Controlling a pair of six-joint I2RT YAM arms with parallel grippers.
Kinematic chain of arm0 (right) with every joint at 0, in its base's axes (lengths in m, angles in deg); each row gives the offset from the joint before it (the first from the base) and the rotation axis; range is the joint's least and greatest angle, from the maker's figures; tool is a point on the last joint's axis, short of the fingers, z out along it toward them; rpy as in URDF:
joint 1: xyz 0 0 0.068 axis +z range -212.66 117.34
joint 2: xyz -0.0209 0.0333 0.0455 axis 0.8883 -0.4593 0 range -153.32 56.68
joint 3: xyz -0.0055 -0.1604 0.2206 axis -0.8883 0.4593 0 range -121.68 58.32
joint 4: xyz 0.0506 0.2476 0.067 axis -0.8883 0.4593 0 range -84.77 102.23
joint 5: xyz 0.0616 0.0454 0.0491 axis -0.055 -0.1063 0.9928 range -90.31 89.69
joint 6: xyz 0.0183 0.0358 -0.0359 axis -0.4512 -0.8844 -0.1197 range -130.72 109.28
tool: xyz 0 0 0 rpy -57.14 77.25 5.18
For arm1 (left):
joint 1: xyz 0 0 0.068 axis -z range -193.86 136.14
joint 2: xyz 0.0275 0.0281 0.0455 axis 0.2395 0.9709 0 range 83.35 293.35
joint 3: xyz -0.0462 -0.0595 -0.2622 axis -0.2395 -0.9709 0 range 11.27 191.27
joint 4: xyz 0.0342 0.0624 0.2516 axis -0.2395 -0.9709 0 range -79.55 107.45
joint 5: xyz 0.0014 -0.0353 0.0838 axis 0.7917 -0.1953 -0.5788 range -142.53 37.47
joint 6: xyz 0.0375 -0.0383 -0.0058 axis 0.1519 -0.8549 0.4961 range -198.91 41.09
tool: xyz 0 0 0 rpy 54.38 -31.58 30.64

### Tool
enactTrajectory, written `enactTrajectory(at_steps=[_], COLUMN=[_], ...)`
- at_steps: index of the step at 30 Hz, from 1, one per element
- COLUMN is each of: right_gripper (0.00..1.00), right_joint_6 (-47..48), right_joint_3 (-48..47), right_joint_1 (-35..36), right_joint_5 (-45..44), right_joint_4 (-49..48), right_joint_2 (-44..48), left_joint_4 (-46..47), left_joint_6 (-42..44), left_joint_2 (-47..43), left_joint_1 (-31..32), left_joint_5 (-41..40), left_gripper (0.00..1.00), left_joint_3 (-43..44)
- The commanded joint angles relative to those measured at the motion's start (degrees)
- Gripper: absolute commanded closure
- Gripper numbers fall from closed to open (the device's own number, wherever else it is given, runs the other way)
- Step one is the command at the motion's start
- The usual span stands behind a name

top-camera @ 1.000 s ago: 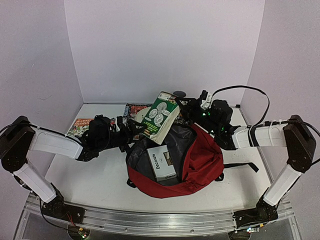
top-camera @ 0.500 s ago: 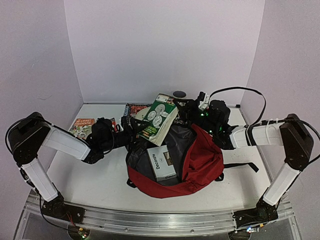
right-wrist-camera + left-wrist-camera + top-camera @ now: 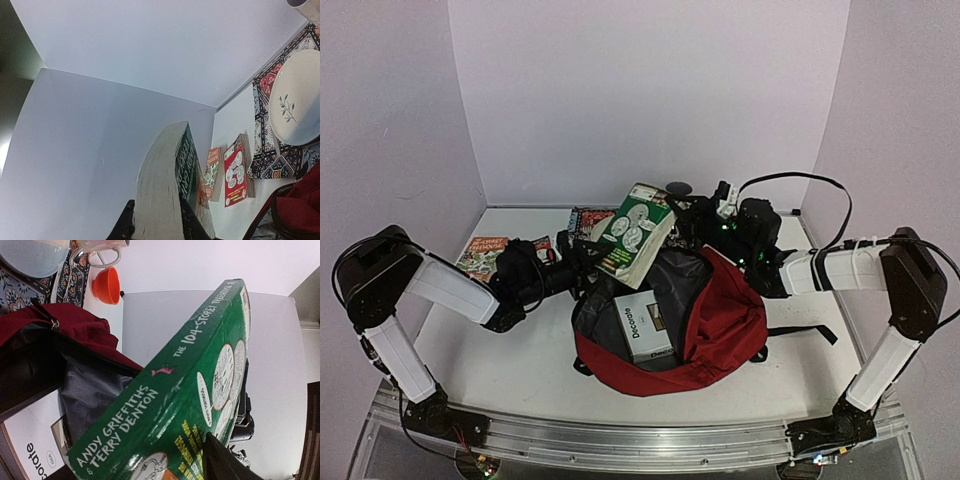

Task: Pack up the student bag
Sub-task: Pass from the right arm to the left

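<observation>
The student bag [image 3: 720, 320] lies open in the middle of the table, dark red with a grey lining [image 3: 85, 395]. A white box [image 3: 645, 325] rests inside it. Above the bag's far rim a thick green book [image 3: 638, 232] is held tilted. My right gripper [image 3: 688, 222] is shut on its page edge [image 3: 157, 225], one finger on each side. My left gripper [image 3: 588, 262] is at the book's lower left corner, with the book [image 3: 190, 390] between its jaws. One finger [image 3: 222, 462] lies against the front cover. The other finger is hidden.
Two paperbacks [image 3: 235, 172] lie on the table at far left [image 3: 480, 250]. Behind the bag a patterned mat [image 3: 582, 218] carries a white plate [image 3: 295, 95]. An orange cup [image 3: 106, 286] and a mug [image 3: 100, 250] stand near it.
My left arm has drawn in toward the book and its jaws have narrowed around the lower corner. The book has risen slightly. The right gripper has kept its hold.
</observation>
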Motion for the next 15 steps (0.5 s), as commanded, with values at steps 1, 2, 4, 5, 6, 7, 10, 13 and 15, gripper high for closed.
enactTrajectory(at_steps=[1,2,4,5,6,7,10,13,15], right_gripper=[1.0,1.0,0.99,0.98,0.97,0.97,0.95,0.93,0.92], right_joint_6=[-0.84,-0.72,-0.45,-0.43,-0.43,-0.49,-0.64,-0.58,-0.41], right_joint_3=[0.89,1.29,2.22,2.71,3.22,3.69,4.91,5.63,5.74], right_joint_1=[0.49,0.46,0.48,0.45,0.45,0.49,0.52,0.59,0.55], right_joint_5=[0.75,0.88,1.22,1.4,1.56,1.67,2.11,2.8,3.5], right_joint_4=[-35.52,-35.33,-34.6,-34.3,-34.03,-33.79,-32.92,-32.61,-32.36], right_joint_2=[0.63,0.56,0.44,0.3,0.15,0.03,-0.25,-0.76,-1.03], left_joint_4=[9.65,10.17,11.24,11.67,12.04,12.35,13.09,13.24,13.25], left_joint_6=[-0.72,-0.67,-0.34,0.02,0.35,0.63,1.8,2.37,2.4], left_joint_2=[-3.93,-4.47,-5.95,-6.77,-7.58,-8.38,-10.97,-12.9,-13.47], left_joint_1=[0.1,0.1,0.1,0.1,0.09,0.1,0.11,0.11,0.1], left_joint_5=[-2.14,-2.79,-4.06,-4.7,-5.34,-6.09,-7.96,-9.3,-9.56], left_gripper=[0.42,0.43,0.45,0.45,0.46,0.46,0.48,0.51,0.53], left_joint_3=[-2.74,-3.43,-5.0,-5.72,-6.37,-6.96,-8.74,-9.77,-10.05])
